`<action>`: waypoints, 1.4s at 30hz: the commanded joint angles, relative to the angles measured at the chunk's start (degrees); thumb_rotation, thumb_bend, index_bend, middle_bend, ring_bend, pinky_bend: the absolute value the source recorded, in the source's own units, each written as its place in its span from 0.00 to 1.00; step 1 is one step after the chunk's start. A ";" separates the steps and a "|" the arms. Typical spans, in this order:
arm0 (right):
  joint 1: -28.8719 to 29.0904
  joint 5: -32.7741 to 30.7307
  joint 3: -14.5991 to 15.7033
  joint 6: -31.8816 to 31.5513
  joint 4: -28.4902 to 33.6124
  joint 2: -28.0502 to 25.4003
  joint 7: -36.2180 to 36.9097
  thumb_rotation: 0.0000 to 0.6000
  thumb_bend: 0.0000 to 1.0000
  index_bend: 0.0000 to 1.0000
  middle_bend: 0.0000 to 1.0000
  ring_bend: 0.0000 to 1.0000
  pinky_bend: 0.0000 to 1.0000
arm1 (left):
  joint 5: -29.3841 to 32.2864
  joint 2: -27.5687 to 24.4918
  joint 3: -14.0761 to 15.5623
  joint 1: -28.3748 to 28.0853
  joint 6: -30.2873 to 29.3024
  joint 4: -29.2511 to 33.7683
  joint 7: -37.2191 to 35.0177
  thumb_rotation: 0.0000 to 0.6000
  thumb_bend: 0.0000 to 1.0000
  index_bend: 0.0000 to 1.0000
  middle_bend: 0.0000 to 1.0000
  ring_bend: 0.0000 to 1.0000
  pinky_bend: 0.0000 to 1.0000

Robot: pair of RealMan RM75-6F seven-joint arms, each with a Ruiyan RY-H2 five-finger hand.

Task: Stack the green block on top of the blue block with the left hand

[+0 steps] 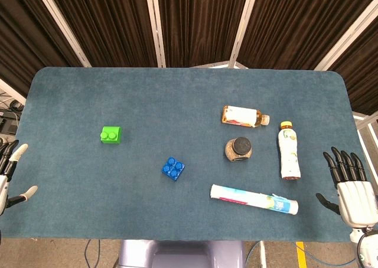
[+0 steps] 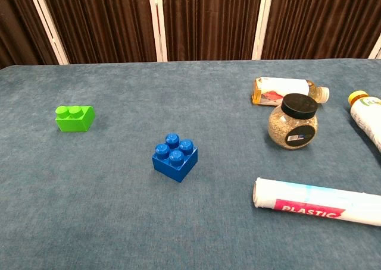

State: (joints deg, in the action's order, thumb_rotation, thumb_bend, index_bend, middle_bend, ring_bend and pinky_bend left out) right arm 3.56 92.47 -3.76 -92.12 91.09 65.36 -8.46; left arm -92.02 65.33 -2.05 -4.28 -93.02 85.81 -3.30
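A green block (image 1: pixel 110 134) with two studs lies on the blue-grey table (image 1: pixel 88 97), left of centre; the chest view has the green block (image 2: pixel 74 118) at its left. A blue block (image 1: pixel 173 168) with studs on top sits nearer the front, right of the green one, and the chest view shows this blue block (image 2: pixel 175 156) near the middle. My left hand (image 1: pixel 8 173) hovers at the table's left edge, fingers spread, holding nothing, well away from the green block. My right hand (image 1: pixel 351 185) is at the right edge, fingers apart and empty. Neither hand appears in the chest view.
On the right half lie a tea bottle (image 1: pixel 242 116) on its side, a round jar (image 1: pixel 238 149) with a black lid, a white bottle (image 1: pixel 288 150) with a yellow cap, and a roll of plastic wrap (image 1: pixel 254 199) near the front edge.
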 commanded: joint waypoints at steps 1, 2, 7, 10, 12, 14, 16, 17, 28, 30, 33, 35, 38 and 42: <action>0.13 -0.35 -0.09 0.38 0.58 -0.09 -0.85 1.00 0.00 0.00 0.00 0.00 0.00 | 0.19 -0.28 0.07 0.17 0.09 0.47 0.25 1.00 0.00 0.00 0.00 0.00 0.00; 0.14 -0.48 -0.21 0.39 0.80 -0.08 -1.15 1.00 0.00 0.00 0.00 0.00 0.00 | 0.20 -0.36 0.10 0.23 0.08 0.51 0.26 1.00 0.00 0.00 0.00 0.00 0.00; 0.04 -0.78 -0.37 0.36 1.32 -0.23 -1.45 1.00 0.00 0.00 0.00 0.00 0.00 | 0.15 -0.29 0.28 0.10 0.62 -0.25 -0.23 1.00 0.00 0.00 0.00 0.00 0.00; 0.10 -1.05 -0.43 0.68 1.79 -0.50 -1.38 1.00 0.00 0.00 0.00 0.00 0.00 | 0.36 0.33 -0.17 -1.05 2.17 -1.15 -0.40 1.00 0.00 0.00 0.00 0.00 0.00; 0.37 -1.57 -0.66 1.29 1.92 -0.54 -1.35 1.00 0.00 0.00 0.00 0.00 0.00 | 1.35 0.89 -0.97 -3.33 5.87 -1.95 -0.19 1.00 0.00 0.00 0.00 0.00 0.00; 0.74 -2.36 -0.90 2.23 1.79 -0.47 -1.55 1.00 0.00 0.00 0.00 0.00 0.00 | 2.73 1.36 -2.36 -6.34 10.19 -2.51 0.73 1.00 0.00 0.00 0.00 0.00 0.00; 1.11 -3.37 -1.22 3.21 1.55 -0.44 -1.71 1.00 0.00 0.00 0.00 0.00 0.00 | 4.50 2.10 -4.12 -10.05 15.31 -3.27 1.84 1.00 0.00 0.00 0.00 0.00 0.00; 1.25 -3.90 -1.39 3.61 1.33 -0.37 -1.72 1.00 0.00 0.00 0.00 0.00 0.00 | 5.43 2.48 -4.82 -11.58 17.57 -3.53 2.07 1.00 0.00 0.00 0.00 0.00 0.00; 2.16 -7.48 -2.99 5.41 0.38 0.07 -2.63 1.00 0.00 0.00 0.00 0.00 0.00 | 15.30 7.46 -9.45 -26.96 40.73 -8.06 5.43 1.00 0.00 0.00 0.00 0.00 0.00; 2.15 -7.78 -3.06 5.45 0.24 0.12 -2.81 1.00 0.00 0.00 0.00 0.00 0.00 | 16.23 8.51 -9.55 -28.47 42.96 -9.47 5.98 1.00 0.00 0.00 0.00 0.00 0.00; 2.09 -8.48 -3.13 5.67 -0.17 0.28 -3.20 1.00 0.00 0.00 0.00 0.00 0.00 | 18.48 11.66 -9.84 -31.53 47.35 -13.84 6.64 1.00 0.00 0.00 0.00 0.00 0.00; 2.08 -8.89 -3.19 5.82 -0.32 0.34 -3.43 1.00 0.00 0.00 0.00 0.00 0.00 | 19.43 13.63 -9.84 -32.85 49.22 -16.53 6.33 1.00 0.00 0.00 0.00 0.00 0.00; 2.09 -9.30 -3.31 5.90 -0.44 0.35 -3.72 1.00 0.00 0.00 0.00 0.00 0.00 | 20.32 15.96 -9.74 -34.26 51.20 -20.10 5.60 1.00 0.00 0.00 0.00 0.00 0.00; 2.03 -9.90 -3.37 6.09 -0.58 0.44 -3.74 1.00 0.00 0.00 0.00 0.00 0.00 | 22.52 18.56 -10.22 -35.74 54.62 -23.96 2.95 1.00 0.00 0.00 0.02 0.01 0.00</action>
State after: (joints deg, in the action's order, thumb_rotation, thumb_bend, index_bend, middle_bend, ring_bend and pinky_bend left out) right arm 5.60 82.66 -7.10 -86.09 90.53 65.78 -12.23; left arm -70.79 82.42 -11.94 -38.92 -40.13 63.63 1.04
